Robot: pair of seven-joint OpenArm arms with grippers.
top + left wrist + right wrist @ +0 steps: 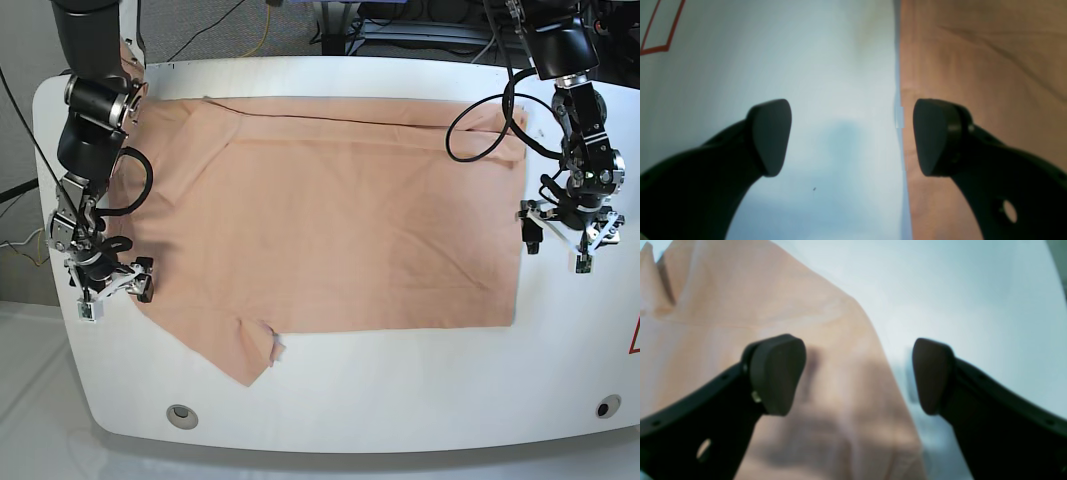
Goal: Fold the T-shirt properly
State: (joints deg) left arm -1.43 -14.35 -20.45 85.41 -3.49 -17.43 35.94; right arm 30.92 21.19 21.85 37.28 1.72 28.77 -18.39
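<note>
Both claws gape, holding nothing: left gripper (562,243) at frame right, right gripper (110,291) lower left. T-shirt (330,210) looks limp, light; pinch its edges.

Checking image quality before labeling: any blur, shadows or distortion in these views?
Left wrist view: soft focus, T-shirt weave smeared, a faint shadow on the table between the open left gripper fingers. Right wrist view: blurrier, the right gripper casts soft shadows on the cloth. Base view: sharp, evenly lit, table edges bowed by the lens.
</note>
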